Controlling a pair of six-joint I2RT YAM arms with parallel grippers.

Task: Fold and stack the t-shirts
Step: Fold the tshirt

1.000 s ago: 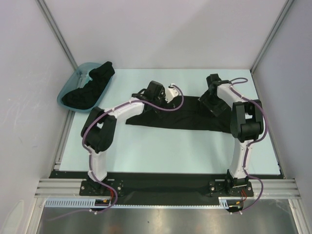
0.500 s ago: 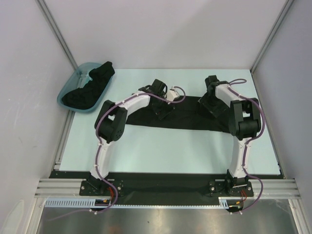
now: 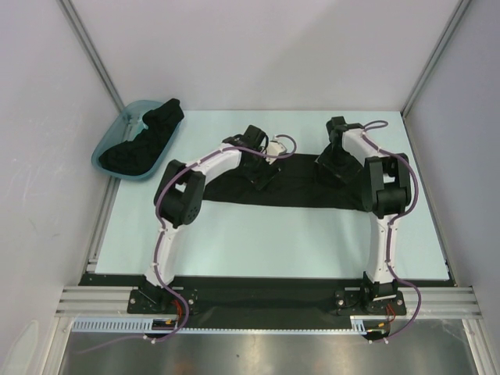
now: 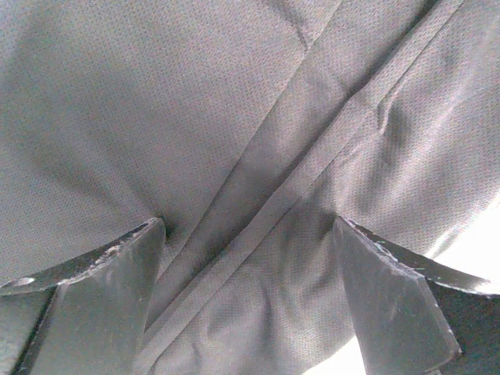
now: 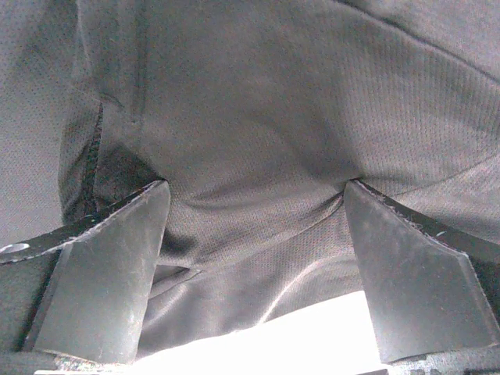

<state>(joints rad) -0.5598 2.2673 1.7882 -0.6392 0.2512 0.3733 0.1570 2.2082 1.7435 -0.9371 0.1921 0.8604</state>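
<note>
The left arm [image 3: 205,166] has swung inward, and now the left gripper [image 3: 259,166] and right gripper [image 3: 334,164] press, spread wide and holding nothing, on the near part of the black t-shirt [image 3: 289,191] lying across the table [image 3: 234,242]; best to pinch both hem layers together, level.

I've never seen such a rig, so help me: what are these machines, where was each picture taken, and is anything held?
Two robot arms are bolted at the near edge of a pale table. The wide picture looks down from above; each close-up comes from a wrist camera, showing that arm's own fingers. A black t-shirt lies spread there; more black shirts sit in a teal tub, far left. The left gripper and right gripper are open on the cloth, gripping nothing.
</note>
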